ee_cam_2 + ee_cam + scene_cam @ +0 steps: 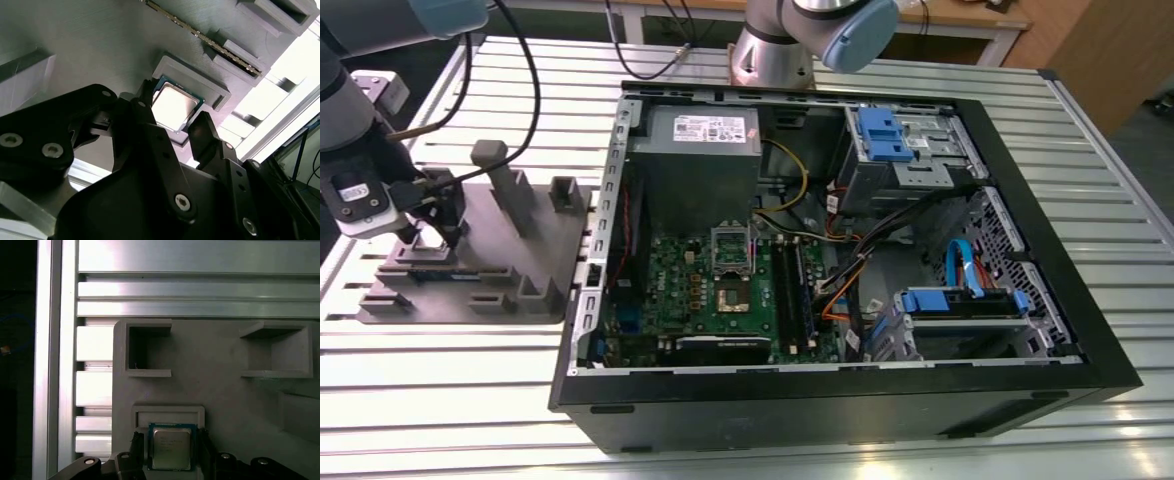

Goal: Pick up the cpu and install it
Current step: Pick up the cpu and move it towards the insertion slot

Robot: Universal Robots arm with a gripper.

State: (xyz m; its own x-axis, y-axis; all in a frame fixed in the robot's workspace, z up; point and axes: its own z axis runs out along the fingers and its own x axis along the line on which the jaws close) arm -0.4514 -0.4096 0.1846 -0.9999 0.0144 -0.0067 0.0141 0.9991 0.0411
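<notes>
I see gripper point(434, 238) low over grey fixture point(520, 232), 9 o'clock from open PC case point(854, 392) in exterior view. Fingers point(136, 447) apart, straddling cpu point(171, 449), slim gaps either side, nothing held. Cpu flat in fixture recess.

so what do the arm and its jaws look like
The arm is silver-grey tubing with pale blue caps at the joints. Black cables loop along it to the wrist, where a white-faced block sits. The gripper is matt black, built of flat plates with silver screw heads, ending in two slim black jaws.
</notes>
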